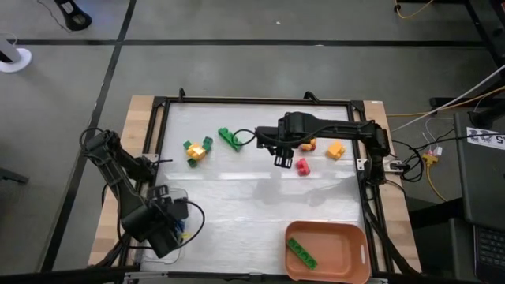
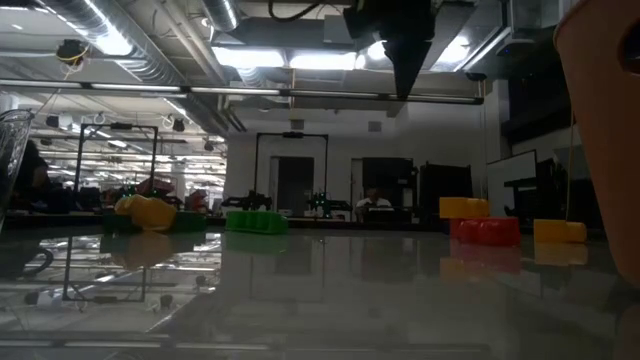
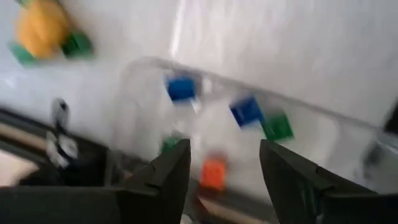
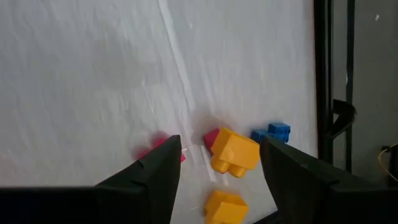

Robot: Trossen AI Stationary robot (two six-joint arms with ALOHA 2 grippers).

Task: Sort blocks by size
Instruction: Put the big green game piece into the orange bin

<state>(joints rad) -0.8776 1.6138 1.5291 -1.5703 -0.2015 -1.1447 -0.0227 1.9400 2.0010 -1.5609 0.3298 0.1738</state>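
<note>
Left gripper hangs over a clear plastic container at the table's near-left corner, fingers parted, nothing between them; small blue, green and orange studded blocks lie inside. Right gripper hovers mid-table, part open and empty, near a red brick and yellow bricks. A long green brick lies in the orange tray.

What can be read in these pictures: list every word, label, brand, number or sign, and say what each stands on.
No text can be read in any view.
White label on the dark box beside the table: it carries print, too small to read.
Blocks: no lettering shows.
Orange tray: no lettering shows.
Room behind the table, low view: no sign can be made out.
</note>
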